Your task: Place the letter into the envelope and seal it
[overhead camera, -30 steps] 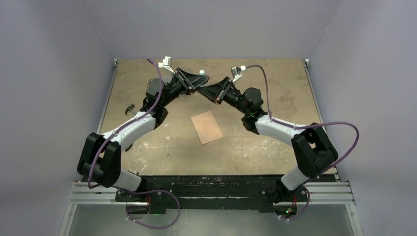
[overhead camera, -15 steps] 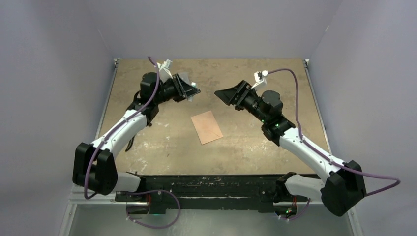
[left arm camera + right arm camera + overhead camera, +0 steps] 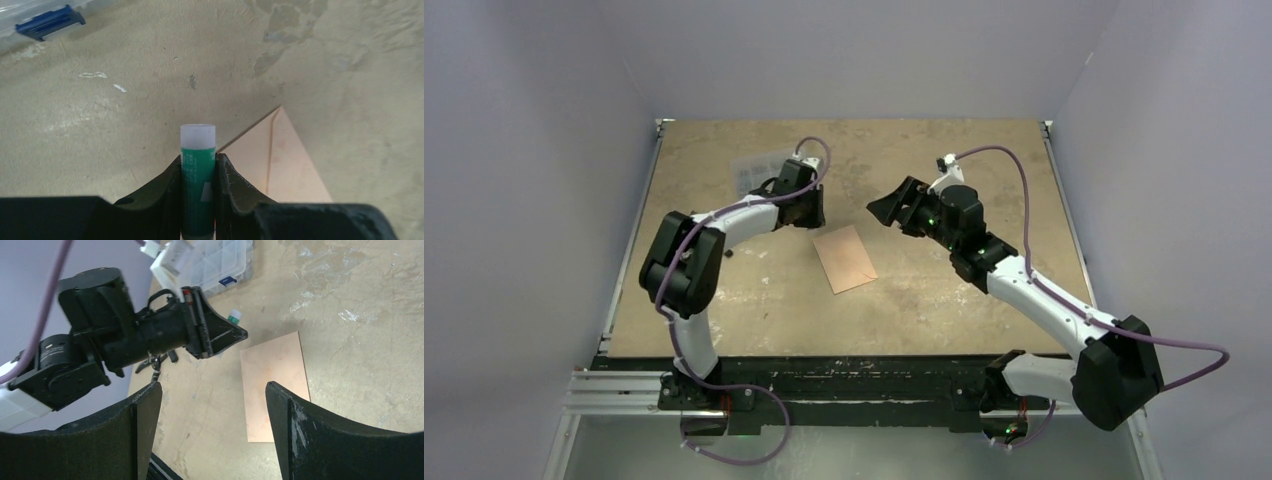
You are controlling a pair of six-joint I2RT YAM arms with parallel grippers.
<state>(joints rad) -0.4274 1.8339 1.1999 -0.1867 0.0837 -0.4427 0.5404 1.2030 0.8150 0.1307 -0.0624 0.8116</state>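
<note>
The envelope [image 3: 845, 258] lies flat on the bench [image 3: 984, 160], about at its middle. Just behind and to the left of the envelope hangs the left pincer [image 3: 198, 162], with a glue stick [image 3: 198, 145] standing between its fingers. The stick's tip is over the bench, just short of the envelope's far left corner. To the right of the envelope and a little behind it, apart from it, is the right pincer [image 3: 212, 387], facing the left one across the envelope. Farther behind and left of the envelope, beyond the left pincer, a compartment box [image 3: 757, 170] rests on the bench.

A robotics lab cell: plain walls [image 3: 534, 200] enclose a scuffed table [image 3: 744, 300] with an aluminium rail [image 3: 614, 392].
</note>
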